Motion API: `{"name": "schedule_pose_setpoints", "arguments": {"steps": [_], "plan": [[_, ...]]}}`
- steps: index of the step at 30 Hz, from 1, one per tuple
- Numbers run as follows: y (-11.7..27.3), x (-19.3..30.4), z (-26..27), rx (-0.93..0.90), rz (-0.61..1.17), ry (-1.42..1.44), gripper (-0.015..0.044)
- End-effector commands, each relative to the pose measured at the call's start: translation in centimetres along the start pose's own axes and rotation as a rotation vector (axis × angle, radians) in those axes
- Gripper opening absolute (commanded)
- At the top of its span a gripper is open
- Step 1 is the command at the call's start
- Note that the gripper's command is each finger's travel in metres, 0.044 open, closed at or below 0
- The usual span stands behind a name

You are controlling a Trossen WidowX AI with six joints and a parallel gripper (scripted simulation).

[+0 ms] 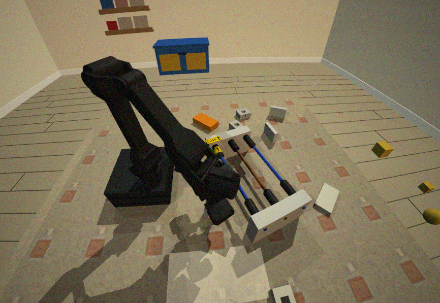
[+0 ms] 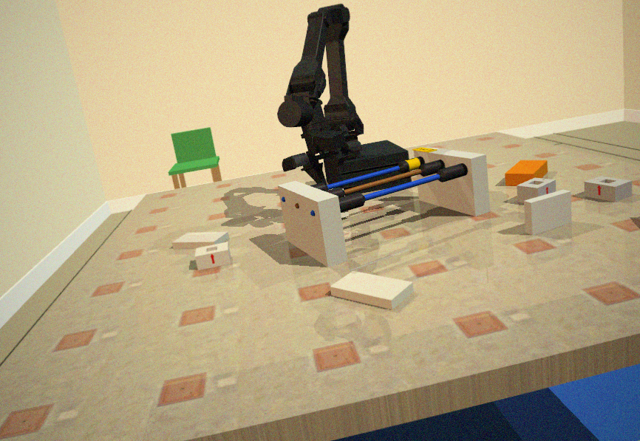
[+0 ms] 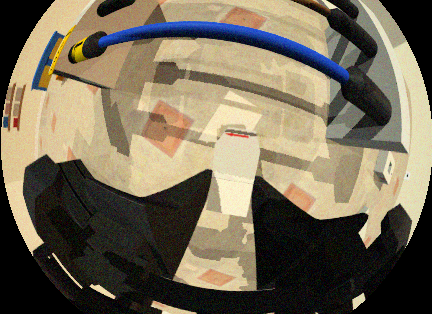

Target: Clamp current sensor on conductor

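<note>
The white split-core sensor [image 3: 236,160] sits between my fingertips in the wrist view. A small red arrow on its upper end appears to point left, the side of the LOAD marker. My gripper [image 3: 232,179] is shut on it. The LOAD conductor [image 1: 242,191] [image 2: 363,177] [image 3: 215,29] is blue and has a yellow sleeve [image 1: 217,149] [image 2: 411,163] [image 3: 78,53] at the end by the yellow LOAD marker [image 1: 213,140] [image 2: 425,150]. In the wrist view it passes beyond the sensor, apart from it. The arm hides the sensor in the top and exterior views.
A brown conductor [image 1: 253,172] [image 2: 381,180] and another blue one [image 1: 270,164] run beside it between upright white end blocks [image 1: 280,207] [image 2: 312,221]. An orange block [image 1: 205,122] [image 2: 526,172], a white slab [image 1: 325,198] [image 2: 372,289] and several small white blocks lie around the rack.
</note>
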State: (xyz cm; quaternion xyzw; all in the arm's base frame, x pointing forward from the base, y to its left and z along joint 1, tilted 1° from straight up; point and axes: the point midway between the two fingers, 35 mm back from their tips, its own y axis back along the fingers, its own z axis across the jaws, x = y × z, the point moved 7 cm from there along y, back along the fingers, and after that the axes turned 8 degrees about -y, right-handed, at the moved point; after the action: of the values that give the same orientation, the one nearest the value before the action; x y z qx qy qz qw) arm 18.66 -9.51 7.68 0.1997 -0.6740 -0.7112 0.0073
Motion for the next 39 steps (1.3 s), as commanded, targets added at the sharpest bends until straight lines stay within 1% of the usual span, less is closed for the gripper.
{"name": "schedule_pose_setpoints", "arguments": {"steps": [1,10,11,16,21,24,25,26,32,39], "plan": [[0.0,0.0,0.0,0.000,0.000,0.000,0.0026],[0.0,0.0,0.0,0.000,0.000,0.000,0.0263],[0.0,0.0,0.0,0.000,0.000,0.000,0.0281],[0.2,0.0,0.0,0.000,0.000,0.000,0.0281],[5.4,0.2,0.0,-0.002,-0.002,0.003,0.0281],[5.6,0.3,0.0,-0.002,-0.002,0.003,0.0281],[5.6,0.2,0.0,-0.002,0.000,-0.012,0.0307],[5.6,0.1,0.0,-0.002,0.007,-0.056,0.0320],[5.5,-1.2,-0.1,0.024,0.089,-0.569,0.0320],[5.3,-2.9,-0.1,0.125,0.159,-1.176,0.0320]]}}
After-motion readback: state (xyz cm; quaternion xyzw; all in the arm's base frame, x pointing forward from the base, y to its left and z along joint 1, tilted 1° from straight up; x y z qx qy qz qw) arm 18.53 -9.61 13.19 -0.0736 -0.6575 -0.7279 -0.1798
